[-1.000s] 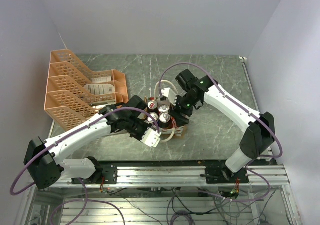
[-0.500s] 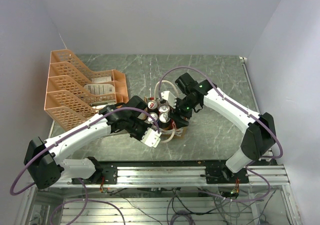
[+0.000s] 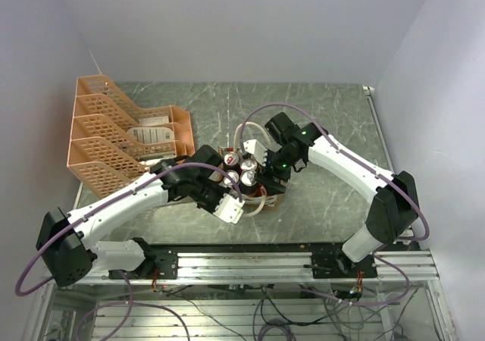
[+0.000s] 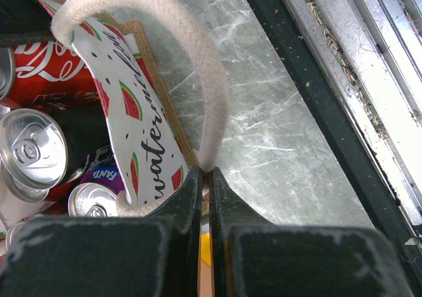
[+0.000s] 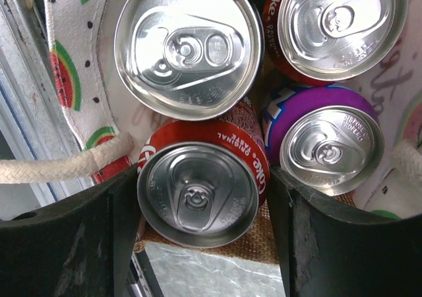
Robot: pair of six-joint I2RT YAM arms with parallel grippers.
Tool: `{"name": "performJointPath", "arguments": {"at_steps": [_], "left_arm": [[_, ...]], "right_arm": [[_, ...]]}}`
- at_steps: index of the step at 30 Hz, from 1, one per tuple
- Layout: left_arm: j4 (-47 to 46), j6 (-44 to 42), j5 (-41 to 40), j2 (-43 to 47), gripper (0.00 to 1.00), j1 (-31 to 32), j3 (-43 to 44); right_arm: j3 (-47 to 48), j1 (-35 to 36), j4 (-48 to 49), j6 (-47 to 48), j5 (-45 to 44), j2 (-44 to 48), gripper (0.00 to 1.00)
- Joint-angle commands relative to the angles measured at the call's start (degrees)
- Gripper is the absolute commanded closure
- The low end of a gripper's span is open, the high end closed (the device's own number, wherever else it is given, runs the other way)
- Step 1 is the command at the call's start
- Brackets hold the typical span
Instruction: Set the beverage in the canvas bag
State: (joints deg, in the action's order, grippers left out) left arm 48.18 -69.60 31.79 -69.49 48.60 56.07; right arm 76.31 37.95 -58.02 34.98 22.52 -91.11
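The canvas bag (image 3: 261, 198) stands mid-table, and its watermelon-print panel (image 4: 142, 125) shows in the left wrist view. My left gripper (image 4: 206, 171) is shut on the bag's white rope handle (image 4: 198, 59), holding it out to the side. Inside the bag stand several cans. A red Coke can (image 5: 198, 191) sits at the bag's near edge between the fingers of my right gripper (image 5: 201, 178). That gripper is open, with a narrow gap showing beside the right finger (image 5: 297, 224). From above, the right gripper (image 3: 265, 176) points down into the bag.
A purple can (image 5: 326, 145), a silver-topped can (image 5: 188, 46) and another red can (image 5: 339, 20) crowd the bag. An orange mesh tray rack (image 3: 125, 140) stands at the left. The metal rail (image 3: 265, 261) runs along the near edge.
The right gripper's jaws have widened around the red can, and the right arm has shifted slightly toward the bag. The left arm still holds the handle, unmoved.
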Motion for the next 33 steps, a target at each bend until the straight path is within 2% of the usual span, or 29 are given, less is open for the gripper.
{"name": "performJointPath", "arguments": {"at_steps": [1,6,25,33], "left_arm": [[-1.0,0.5,1.7,0.7,0.93,0.7,0.2],[-1.1,0.5,1.6,0.7,0.93,0.7,0.1],[-0.9,0.4,1.5,0.3,0.93,0.6,0.5],[-0.7,0.3,1.6,0.0,0.93,0.7,0.8]], "right_arm": [[-0.9,0.4,-4.2,-0.2,0.4,1.2,0.27],[-0.9,0.4,-3.8,-0.4,0.5,1.8,0.22],[4.2,0.4,-5.1,0.5,2.4,4.0,0.23],[5.6,0.3,-1.7,-1.1,0.1,4.9,0.30]]}}
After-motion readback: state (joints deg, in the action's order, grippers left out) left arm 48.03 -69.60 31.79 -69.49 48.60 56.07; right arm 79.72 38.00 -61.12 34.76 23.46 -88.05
